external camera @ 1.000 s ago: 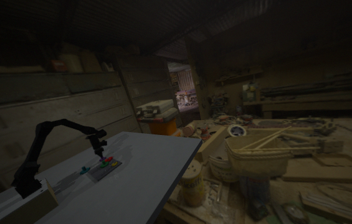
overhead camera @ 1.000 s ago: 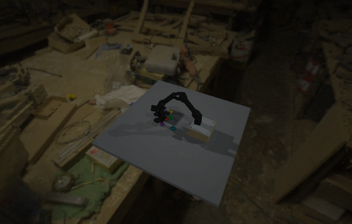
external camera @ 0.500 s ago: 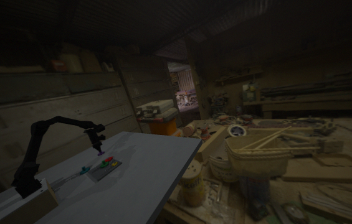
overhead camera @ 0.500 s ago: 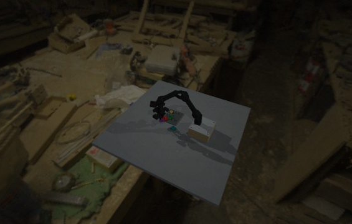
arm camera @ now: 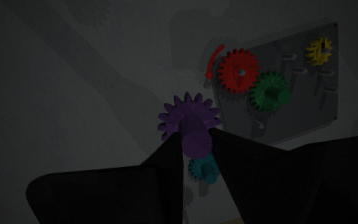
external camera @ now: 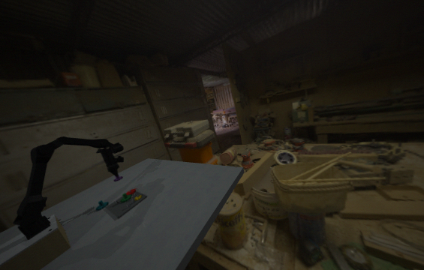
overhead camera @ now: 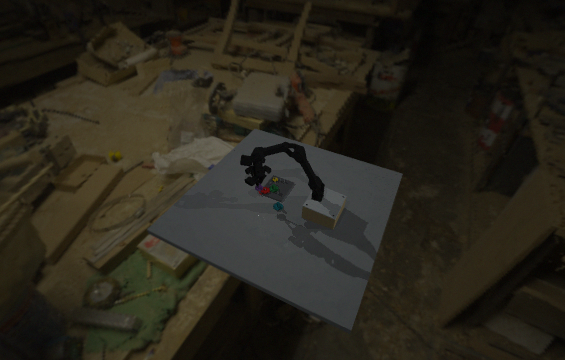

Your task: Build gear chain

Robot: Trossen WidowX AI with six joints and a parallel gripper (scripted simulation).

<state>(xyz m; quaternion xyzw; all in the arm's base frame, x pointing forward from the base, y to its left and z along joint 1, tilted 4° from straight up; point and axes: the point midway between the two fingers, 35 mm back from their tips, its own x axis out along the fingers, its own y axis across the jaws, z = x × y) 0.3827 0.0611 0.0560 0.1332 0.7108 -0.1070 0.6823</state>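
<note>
My gripper (arm camera: 194, 136) is shut on the knob of the purple gear (arm camera: 187, 111) (external camera: 118, 179), which hangs above the table beside the board. The grey board (arm camera: 285, 132) (external camera: 118, 214) bears the red gear (arm camera: 235, 65) (overhead camera: 265, 190) (external camera: 131, 191). The green gear (arm camera: 263, 98) (overhead camera: 274, 188) (external camera: 125, 198) is on a peg beside the red gear, their teeth appearing to meet. The yellow gear (arm camera: 316, 52) (overhead camera: 275, 179) (external camera: 138, 197) with a black stripe is near a far corner. Several pegs stand bare, one (arm camera: 259, 124) apart from the others. The teal gear (arm camera: 197, 169) (overhead camera: 278, 206) (external camera: 102, 205) stands on the table.
A red arrow (arm camera: 210, 67) lies beside the red gear. The arm's pale base block (overhead camera: 321, 215) (external camera: 52, 240) is on the table (overhead camera: 242, 250) (external camera: 181, 195), beyond the teal gear from the board.
</note>
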